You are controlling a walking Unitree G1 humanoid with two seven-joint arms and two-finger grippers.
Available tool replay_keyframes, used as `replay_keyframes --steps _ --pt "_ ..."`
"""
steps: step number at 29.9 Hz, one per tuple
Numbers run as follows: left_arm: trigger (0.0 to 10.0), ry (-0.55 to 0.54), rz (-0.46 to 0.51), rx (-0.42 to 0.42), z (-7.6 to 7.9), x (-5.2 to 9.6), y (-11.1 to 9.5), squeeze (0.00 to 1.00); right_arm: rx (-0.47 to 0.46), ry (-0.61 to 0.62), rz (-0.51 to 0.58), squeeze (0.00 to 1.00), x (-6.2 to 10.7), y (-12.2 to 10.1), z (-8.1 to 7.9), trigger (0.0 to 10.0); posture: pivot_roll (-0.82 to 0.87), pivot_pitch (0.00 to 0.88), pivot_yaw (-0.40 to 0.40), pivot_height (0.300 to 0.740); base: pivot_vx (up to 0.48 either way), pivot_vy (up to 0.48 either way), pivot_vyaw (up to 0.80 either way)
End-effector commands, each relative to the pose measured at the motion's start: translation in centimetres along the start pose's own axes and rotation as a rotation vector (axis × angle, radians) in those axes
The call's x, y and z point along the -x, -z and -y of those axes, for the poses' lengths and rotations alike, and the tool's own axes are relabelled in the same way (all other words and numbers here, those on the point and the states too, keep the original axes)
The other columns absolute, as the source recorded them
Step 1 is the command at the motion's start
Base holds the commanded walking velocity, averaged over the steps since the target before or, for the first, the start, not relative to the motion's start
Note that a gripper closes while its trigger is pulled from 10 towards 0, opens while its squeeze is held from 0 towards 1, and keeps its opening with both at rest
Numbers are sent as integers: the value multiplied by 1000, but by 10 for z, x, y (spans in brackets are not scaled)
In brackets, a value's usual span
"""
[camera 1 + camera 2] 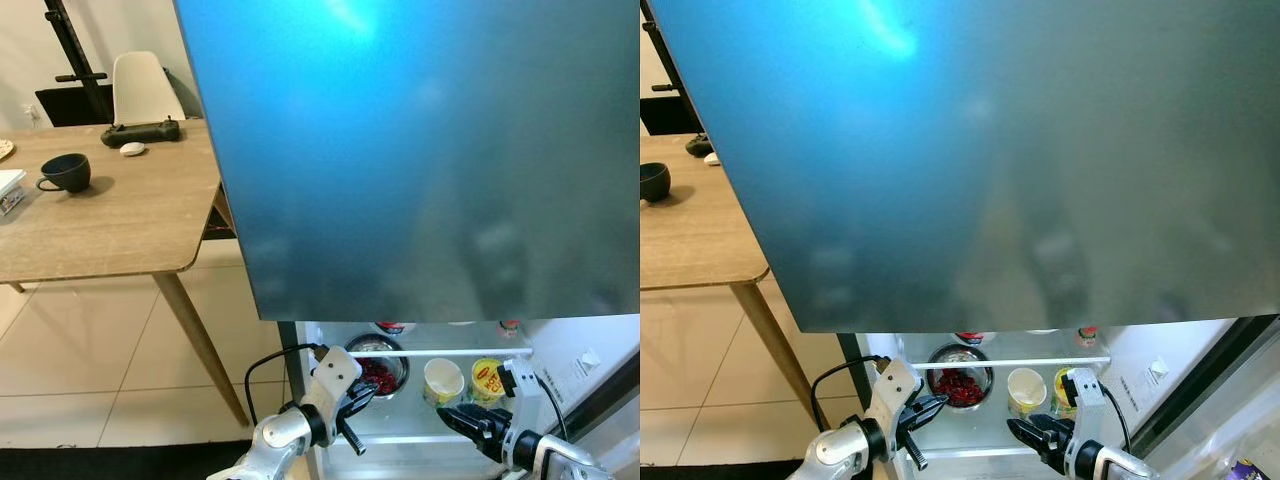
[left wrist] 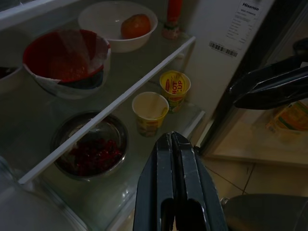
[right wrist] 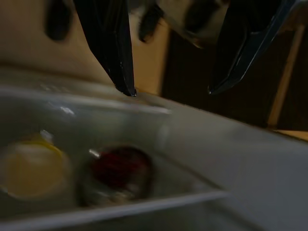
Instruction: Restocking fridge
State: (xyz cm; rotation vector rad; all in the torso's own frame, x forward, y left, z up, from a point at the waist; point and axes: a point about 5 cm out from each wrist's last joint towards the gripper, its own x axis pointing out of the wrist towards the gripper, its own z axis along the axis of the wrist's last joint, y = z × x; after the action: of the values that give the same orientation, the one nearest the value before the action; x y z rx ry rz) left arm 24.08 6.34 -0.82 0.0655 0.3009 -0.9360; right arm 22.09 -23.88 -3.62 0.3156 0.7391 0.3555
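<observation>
At the bottom of the frame, the empty left gripper (image 1: 362, 398) is clenched, near the berry bowl (image 1: 378, 372); the right gripper (image 1: 452, 416), fingers spread, sits just below the cup (image 1: 443, 380).

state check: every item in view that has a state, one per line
fridge door: open
left gripper: shut, empty
right gripper: open, empty
steel bowl: holds red food
paper cup: upright, uncovered
yellow tub: upright, lidded
white bowl: holds an orange fruit
</observation>
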Motion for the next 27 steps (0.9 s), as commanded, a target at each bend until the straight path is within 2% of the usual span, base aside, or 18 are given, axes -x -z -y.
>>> replay_keyframes --steps 1,5,9,12,15,16,20,24,27 --pt "10000 -16 -31 11 -4 3 4 0 -5 35 -33 0 2 8 2 10000 -97 0 -4 740 0 0 0" --pt "10000 -68 -80 66 -9 12 16 0 -20 189 -90 0 8 25 11 10000 -97 0 -5 740 -268 0 0" --pt "10000 -89 -106 89 -11 16 22 0 -26 228 -114 0 10 32 12 10000 -98 0 -4 740 -240 0 0" --pt "10000 -122 -146 114 -12 23 31 0 -33 267 -155 0 13 44 13 10000 -98 0 -5 740 247 0 0" --pt "10000 -196 -181 191 -18 33 42 0 -48 334 -211 0 18 63 13 10000 -99 0 -5 740 -336 0 0" --pt "10000 -242 -202 244 -21 40 49 0 -57 371 -236 0 21 72 13 10000 -99 0 -5 740 -371 0 0" --pt "10000 -268 -212 271 -22 44 53 0 -61 388 -249 0 23 76 13 10000 -99 0 -5 740 -370 0 0" --pt "10000 -382 -281 385 -25 65 73 0 -74 469 -308 0 32 95 14 10000 -103 0 -7 740 -368 0 0" --pt "10000 -420 -316 422 -23 73 81 0 -85 489 -328 0 35 102 14 10000 -105 0 -7 740 -369 0 0"
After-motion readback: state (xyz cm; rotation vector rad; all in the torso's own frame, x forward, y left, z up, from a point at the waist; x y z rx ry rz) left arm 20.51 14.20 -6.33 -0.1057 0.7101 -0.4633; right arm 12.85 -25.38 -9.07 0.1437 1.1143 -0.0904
